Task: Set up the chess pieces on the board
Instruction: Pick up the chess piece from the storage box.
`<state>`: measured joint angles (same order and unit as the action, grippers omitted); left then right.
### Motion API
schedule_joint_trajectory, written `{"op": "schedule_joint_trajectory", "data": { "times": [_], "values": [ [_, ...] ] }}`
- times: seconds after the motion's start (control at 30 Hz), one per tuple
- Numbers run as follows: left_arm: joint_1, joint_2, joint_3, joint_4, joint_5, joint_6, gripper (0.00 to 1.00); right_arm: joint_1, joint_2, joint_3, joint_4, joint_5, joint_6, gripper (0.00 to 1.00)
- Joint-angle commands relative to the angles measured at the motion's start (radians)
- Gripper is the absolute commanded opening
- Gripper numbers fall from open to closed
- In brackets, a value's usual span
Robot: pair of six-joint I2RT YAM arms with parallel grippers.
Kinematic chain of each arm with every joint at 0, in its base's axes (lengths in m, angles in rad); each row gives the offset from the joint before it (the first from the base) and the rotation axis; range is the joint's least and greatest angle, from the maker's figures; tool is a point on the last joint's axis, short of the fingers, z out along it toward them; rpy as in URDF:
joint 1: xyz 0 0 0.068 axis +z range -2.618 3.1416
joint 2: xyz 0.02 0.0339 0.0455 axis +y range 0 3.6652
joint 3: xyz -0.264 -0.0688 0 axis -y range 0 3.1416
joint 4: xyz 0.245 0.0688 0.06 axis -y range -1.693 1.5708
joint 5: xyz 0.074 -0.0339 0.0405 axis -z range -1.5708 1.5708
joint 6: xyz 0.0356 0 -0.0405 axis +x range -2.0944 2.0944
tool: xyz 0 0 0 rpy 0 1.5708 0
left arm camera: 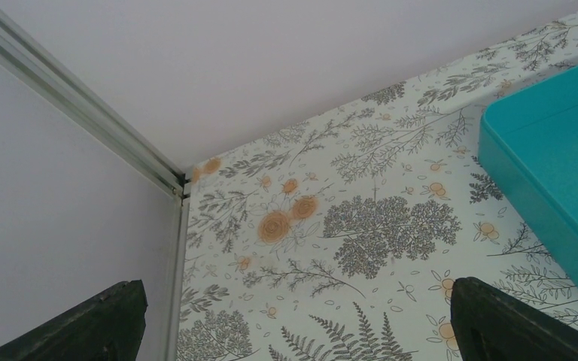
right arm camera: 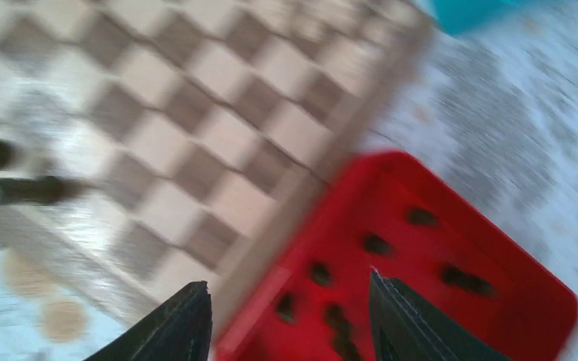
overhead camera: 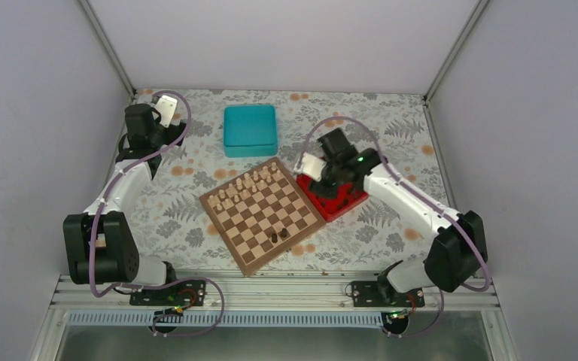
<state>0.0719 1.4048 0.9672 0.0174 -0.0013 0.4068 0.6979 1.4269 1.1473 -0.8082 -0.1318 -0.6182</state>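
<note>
Right gripper (right arm camera: 287, 280), wide and empty, hovers over the red tray (right arm camera: 512, 256) just right of the board (overhead camera: 262, 213), where dark pieces (right arm camera: 376, 244) lie; two stand at the board's near edge; left gripper (left arm camera: 297, 283), wide, far left.

Two dark chess pieces (overhead camera: 273, 238) stand on the board (overhead camera: 252, 219).

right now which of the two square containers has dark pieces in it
The red tray, right of the board, beneath the right gripper; the teal box shows none.
</note>
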Motion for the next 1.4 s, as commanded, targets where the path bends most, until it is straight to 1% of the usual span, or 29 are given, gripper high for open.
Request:
{"op": "schedule_joint_trajectory", "data": {
  "times": [0.0,0.17,0.27,0.37,0.57,0.63,0.7,0.8,1.37],
  "values": [
    [0.005,-0.033,0.005,0.002,0.017,-0.011,1.00,-0.210,0.024,0.035,-0.010,0.055,-0.087,0.53],
    [0.004,-0.035,0.001,0.001,0.016,-0.010,1.00,-0.341,0.115,0.051,0.003,0.056,-0.126,0.47],
    [0.004,-0.033,0.001,0.002,0.013,-0.008,1.00,-0.371,0.171,0.048,0.001,0.049,-0.130,0.42],
    [0.005,-0.033,0.001,0.003,0.014,-0.008,1.00,-0.376,0.204,0.029,0.000,0.040,-0.137,0.40],
    [0.006,-0.029,0.001,0.003,0.017,-0.006,1.00,-0.376,0.230,-0.007,0.026,0.028,-0.140,0.39],
    [0.005,-0.029,0.002,0.003,0.015,-0.006,1.00,-0.376,0.230,-0.010,0.025,0.024,-0.141,0.37],
    [0.005,-0.031,0.002,0.001,0.014,-0.007,1.00,-0.376,0.260,-0.009,0.019,0.018,-0.144,0.33],
    [0.005,-0.030,0.001,0.001,0.015,-0.005,1.00,-0.376,0.266,-0.011,0.008,0.010,-0.146,0.30],
    [0.006,-0.024,0.002,0.003,0.014,-0.003,1.00,-0.377,0.272,-0.058,0.002,-0.007,-0.144,0.29]
  ]
}}
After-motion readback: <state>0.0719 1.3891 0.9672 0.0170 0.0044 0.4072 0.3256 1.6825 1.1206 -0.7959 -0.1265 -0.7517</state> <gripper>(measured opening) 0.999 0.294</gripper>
